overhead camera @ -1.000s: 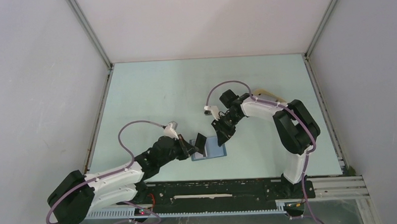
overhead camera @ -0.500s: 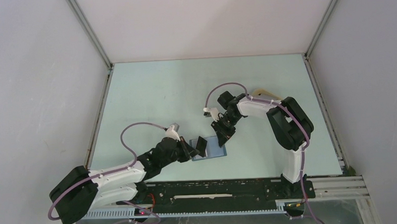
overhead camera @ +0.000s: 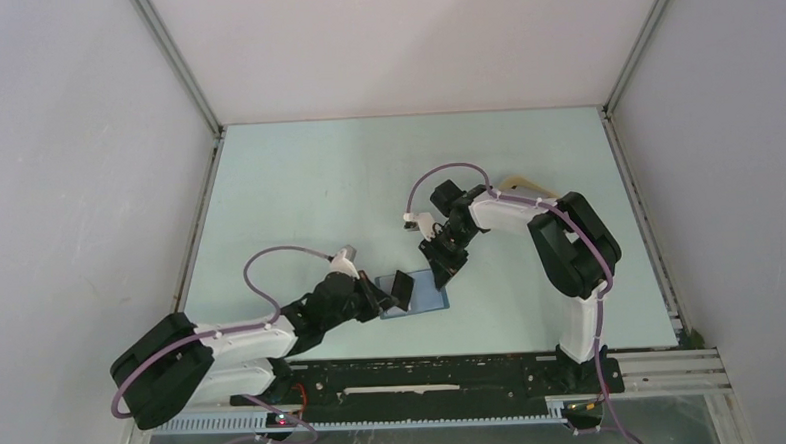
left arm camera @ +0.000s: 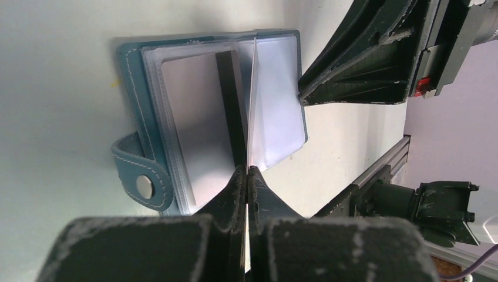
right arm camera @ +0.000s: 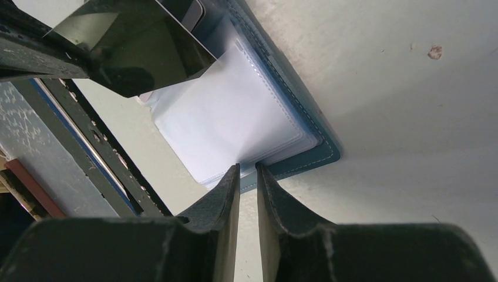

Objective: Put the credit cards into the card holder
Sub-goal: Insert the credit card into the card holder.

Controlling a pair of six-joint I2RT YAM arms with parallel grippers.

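The blue card holder [overhead camera: 424,298] lies open on the table near the front, its clear slots up [left arm camera: 199,117]; its snap tab [left arm camera: 144,187] points to the left. My left gripper [overhead camera: 382,295] is shut on a dark credit card [overhead camera: 400,286]. In the left wrist view the card is edge-on [left arm camera: 251,106] over the holder's middle fold. In the right wrist view it is a dark sheet [right arm camera: 152,53]. My right gripper [overhead camera: 441,267] has its jaws almost together at the holder's far right corner [right arm camera: 247,168], pressing on the edge of the clear sleeves [right arm camera: 229,117]. Another card with a black stripe is in the holder's left sleeve.
A beige tray [overhead camera: 524,186] lies at the back right, mostly hidden behind the right arm. The metal rail [overhead camera: 426,373] runs along the table's front edge just below the holder. The frame posts [overhead camera: 177,71] stand at the back corners.
The left arm's elbow and shoulder have swung to the right while its gripper stays at the holder with the card. The right gripper has dropped slightly at the holder's corner.
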